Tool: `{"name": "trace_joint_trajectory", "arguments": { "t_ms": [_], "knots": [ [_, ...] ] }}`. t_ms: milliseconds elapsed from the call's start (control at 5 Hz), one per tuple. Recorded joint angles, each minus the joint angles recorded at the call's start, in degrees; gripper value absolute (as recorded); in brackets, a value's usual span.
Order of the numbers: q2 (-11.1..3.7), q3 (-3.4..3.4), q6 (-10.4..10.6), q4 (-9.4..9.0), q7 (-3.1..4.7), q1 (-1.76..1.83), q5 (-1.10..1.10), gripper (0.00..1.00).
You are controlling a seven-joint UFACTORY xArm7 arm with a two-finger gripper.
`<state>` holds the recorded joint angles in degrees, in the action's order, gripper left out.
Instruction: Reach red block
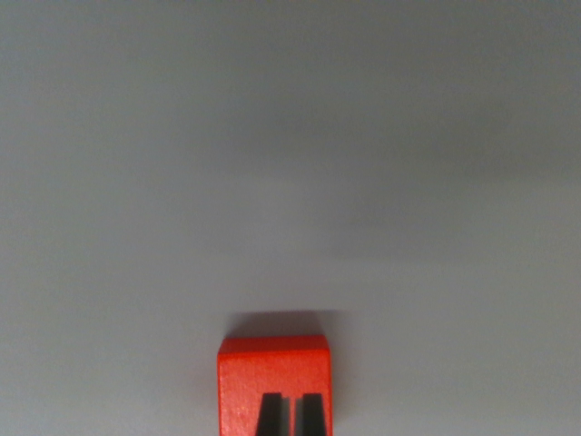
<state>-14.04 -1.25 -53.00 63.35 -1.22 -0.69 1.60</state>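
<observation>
The red block [273, 377] sits on the plain grey desk [290, 163] at the bottom edge of my wrist view, slightly toward the wrist view's left of centre, its lower part cut off by the frame. A dark shadow lies along its far edge. My end effector [290, 416] shows as two dark fingertips [270, 418] in front of the block's near face, set close together with only a narrow slit between them, nothing gripped. Whether the tips touch the block I cannot tell. The desk beyond runs pale and blurred to the top.
</observation>
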Motion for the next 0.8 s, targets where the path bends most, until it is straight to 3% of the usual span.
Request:
{"name": "trace_joint_trajectory", "arguments": {
  "t_ms": [200,400,600,800],
  "knots": [
    [0.00,0.00,0.0,0.00,0.00,0.00,0.00,0.00],
    [-0.78,0.03,2.2,-1.57,0.06,0.09,-0.06,0.00],
    [-0.78,0.03,2.2,-1.57,0.06,0.09,-0.06,0.00],
    [-1.46,0.06,4.1,-2.93,0.10,0.17,-0.11,0.00]
  ]
}}
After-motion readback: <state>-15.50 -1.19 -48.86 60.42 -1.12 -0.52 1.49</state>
